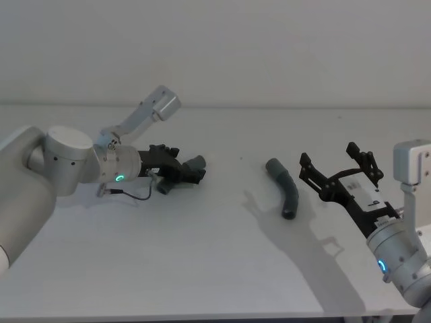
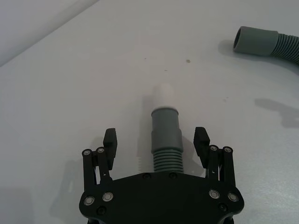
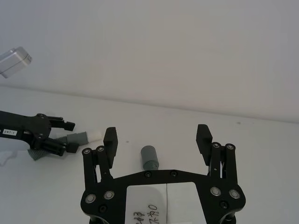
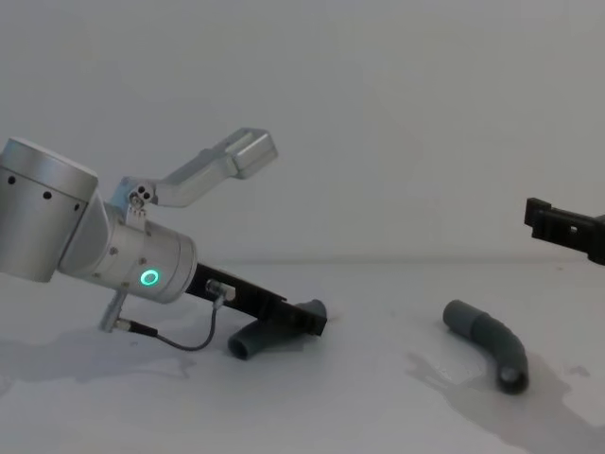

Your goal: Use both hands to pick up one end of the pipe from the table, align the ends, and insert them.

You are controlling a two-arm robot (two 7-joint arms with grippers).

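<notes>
Left of centre, the light white-tipped hose piece (image 1: pixel 197 162) is straddled on the surface (image 1: pixel 215 269) by the open, empty left tool (image 2: pixel 155 137), its stiff cuff (image 2: pixel 165 126) judged the surest hold, while the grey-sleeved piece (image 1: pixel 285 188) is faced by the wide-open right tool (image 1: pixel 330 156).

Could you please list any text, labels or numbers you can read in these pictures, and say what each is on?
No text reads clearly.
Handwriting on the right gripper's white label: sideways, cut off, unreadable.
The small label on the left gripper: too small to read.
</notes>
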